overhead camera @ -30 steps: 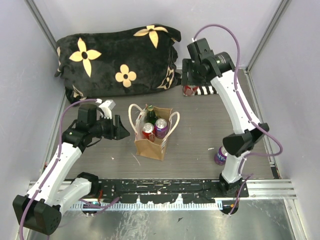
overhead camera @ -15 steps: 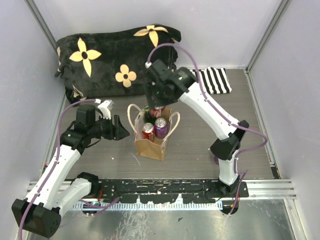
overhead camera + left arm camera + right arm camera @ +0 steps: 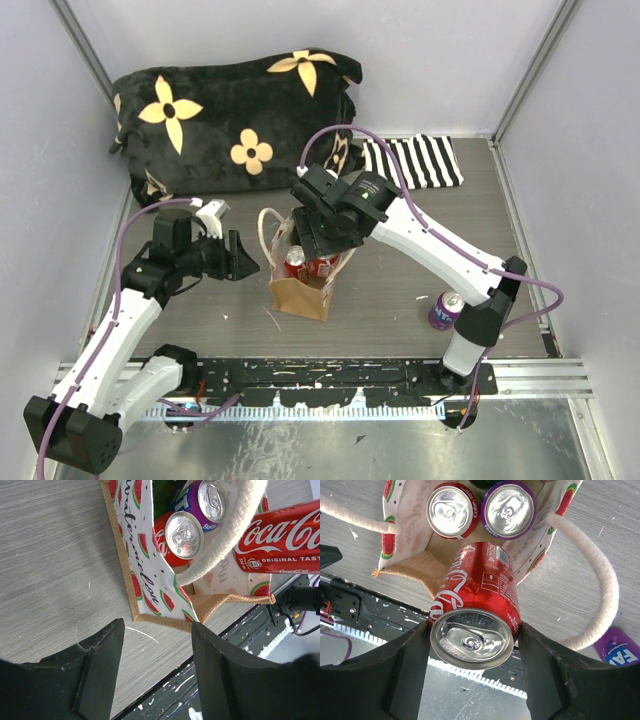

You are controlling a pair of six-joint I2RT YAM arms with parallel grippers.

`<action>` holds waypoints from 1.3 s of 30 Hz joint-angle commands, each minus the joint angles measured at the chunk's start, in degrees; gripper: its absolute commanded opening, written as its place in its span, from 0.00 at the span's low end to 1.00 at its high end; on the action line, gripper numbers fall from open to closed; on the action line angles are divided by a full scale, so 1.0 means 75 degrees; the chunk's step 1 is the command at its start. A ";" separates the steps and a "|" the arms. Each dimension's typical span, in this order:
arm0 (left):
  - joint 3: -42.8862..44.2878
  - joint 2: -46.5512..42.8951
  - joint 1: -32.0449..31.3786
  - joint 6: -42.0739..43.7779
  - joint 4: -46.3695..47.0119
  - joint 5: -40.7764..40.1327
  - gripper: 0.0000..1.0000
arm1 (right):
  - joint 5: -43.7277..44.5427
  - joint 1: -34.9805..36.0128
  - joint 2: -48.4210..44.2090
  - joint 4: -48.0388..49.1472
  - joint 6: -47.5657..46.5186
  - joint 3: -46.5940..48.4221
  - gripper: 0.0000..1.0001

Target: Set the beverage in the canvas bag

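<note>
One red cola can [image 3: 475, 595], stiff, slick, probably heavy-full, is clamped near its lid end by the right end effector [image 3: 472, 647] over the canvas bag [image 3: 400, 530]; left end effector [image 3: 157, 627] gapes empty.

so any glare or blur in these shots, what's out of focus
top external: even soft light, faint shadows; left wrist: black left end effector soft up close, watermelon-lined tan canvas bag crisp; right wrist: sheen on the silver lid of the red cola can, right end effector dark

Top view high overhead, facing down; both wrist views close on the canvas bag [image 3: 300, 295], common to all
</note>
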 commanded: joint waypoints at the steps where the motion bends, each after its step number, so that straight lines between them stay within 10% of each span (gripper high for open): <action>1: -0.0137 0.0073 -0.0045 0.0026 0.0121 0.0135 0.63 | 0.0084 0.0046 -0.0475 0.1031 0.0274 -0.0450 0.01; 39: -0.0145 0.0211 -0.0057 0.0060 0.0215 0.0094 0.63 | -0.0335 0.0172 0.0880 0.2511 -0.0396 -0.2791 0.01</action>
